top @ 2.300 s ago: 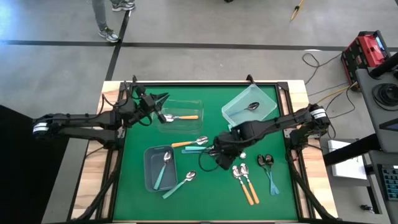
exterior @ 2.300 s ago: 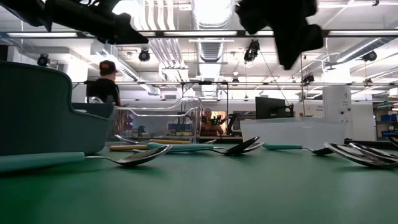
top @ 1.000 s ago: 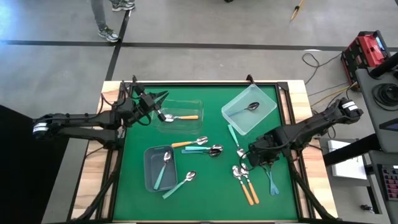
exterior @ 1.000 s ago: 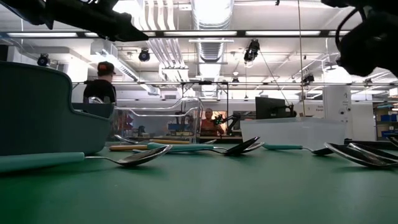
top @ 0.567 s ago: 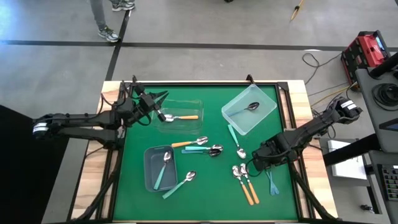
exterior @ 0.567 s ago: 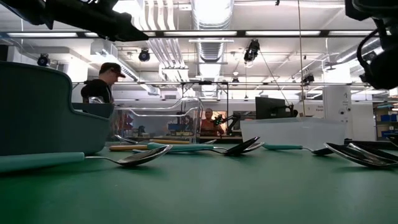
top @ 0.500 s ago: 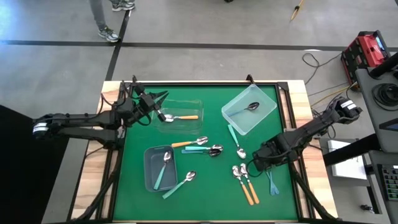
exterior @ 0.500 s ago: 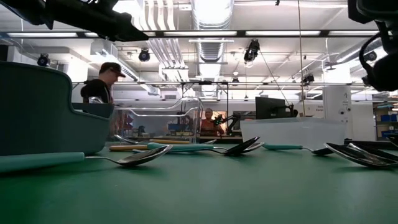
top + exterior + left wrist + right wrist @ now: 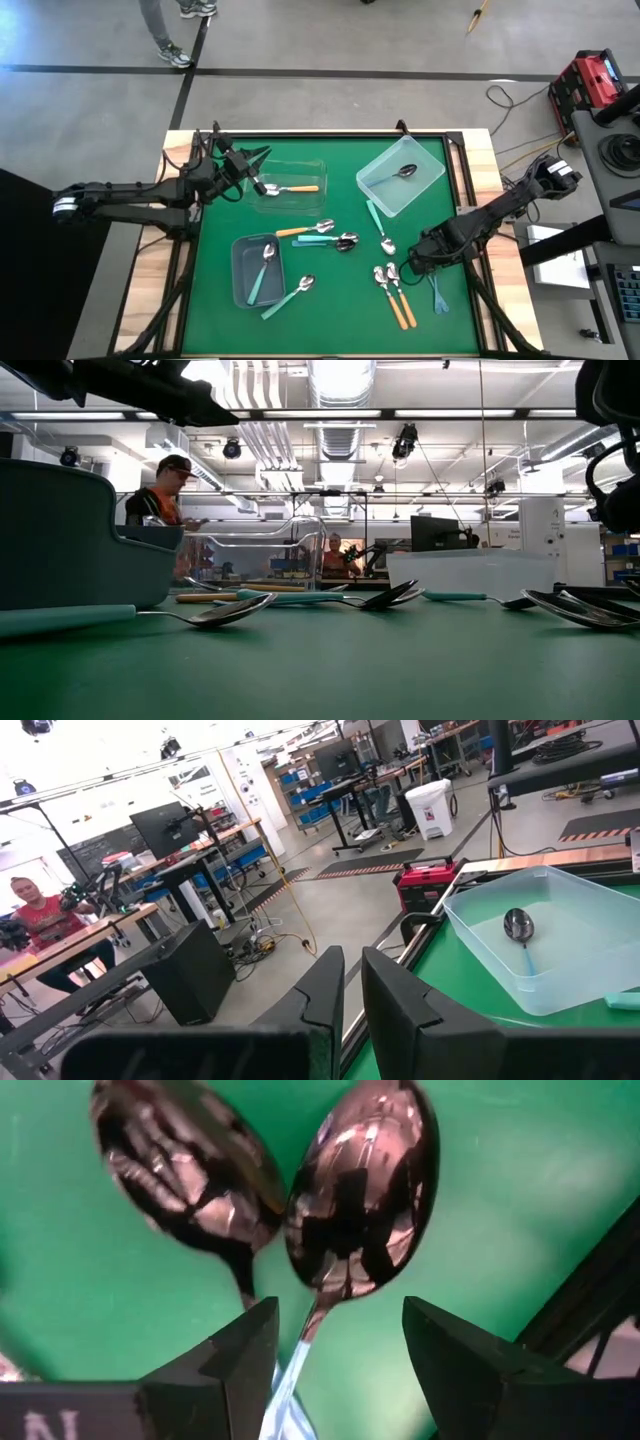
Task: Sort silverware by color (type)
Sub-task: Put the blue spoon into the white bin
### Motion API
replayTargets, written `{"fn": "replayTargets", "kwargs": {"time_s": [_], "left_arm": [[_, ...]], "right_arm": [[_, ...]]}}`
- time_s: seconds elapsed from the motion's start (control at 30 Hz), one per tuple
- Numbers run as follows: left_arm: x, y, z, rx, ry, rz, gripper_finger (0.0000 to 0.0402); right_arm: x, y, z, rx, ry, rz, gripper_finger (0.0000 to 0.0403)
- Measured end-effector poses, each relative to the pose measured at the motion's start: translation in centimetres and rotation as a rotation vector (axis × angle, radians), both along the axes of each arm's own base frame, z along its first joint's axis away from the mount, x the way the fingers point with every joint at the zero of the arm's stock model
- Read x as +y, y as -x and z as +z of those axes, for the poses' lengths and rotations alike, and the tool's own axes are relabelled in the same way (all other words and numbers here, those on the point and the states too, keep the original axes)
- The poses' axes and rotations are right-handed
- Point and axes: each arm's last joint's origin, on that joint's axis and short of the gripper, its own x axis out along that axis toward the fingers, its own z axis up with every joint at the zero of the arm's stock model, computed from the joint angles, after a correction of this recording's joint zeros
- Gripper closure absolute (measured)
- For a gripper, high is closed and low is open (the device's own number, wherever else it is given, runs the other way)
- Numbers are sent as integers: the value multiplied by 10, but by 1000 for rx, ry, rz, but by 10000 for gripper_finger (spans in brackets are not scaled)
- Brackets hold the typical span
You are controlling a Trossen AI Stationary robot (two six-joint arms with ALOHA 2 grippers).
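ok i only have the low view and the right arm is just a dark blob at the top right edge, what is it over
Observer: The right gripper hangs over the bowls of the two blue-handled spoons near the table's right edge.
Operator: open or shut
Observer: Open. In its wrist view the fingers stand either side of one spoon's neck, with green mat showing in the gaps.
Operator: and the left one
Observer: The left gripper is shut, above the clear bin that holds one orange-handled spoon.
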Motion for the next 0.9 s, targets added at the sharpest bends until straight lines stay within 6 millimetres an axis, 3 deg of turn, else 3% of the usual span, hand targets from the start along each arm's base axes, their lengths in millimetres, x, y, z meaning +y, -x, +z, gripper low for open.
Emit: {"fn": "replayTargets", "kwargs": {"time_s": [0.27, 0.73, 0.9], "left_arm": [[0, 0, 0, 0, 0, 0, 379], [0, 0, 0, -1, 0, 0, 379], [0, 0, 0, -1, 0, 0, 379]], "right_arm": [[-3, 3, -15, -41, 18, -17, 240], [-2, 1, -13, -56, 44, -46, 375], [-2, 1, -12, -56, 44, -47, 386]]}}
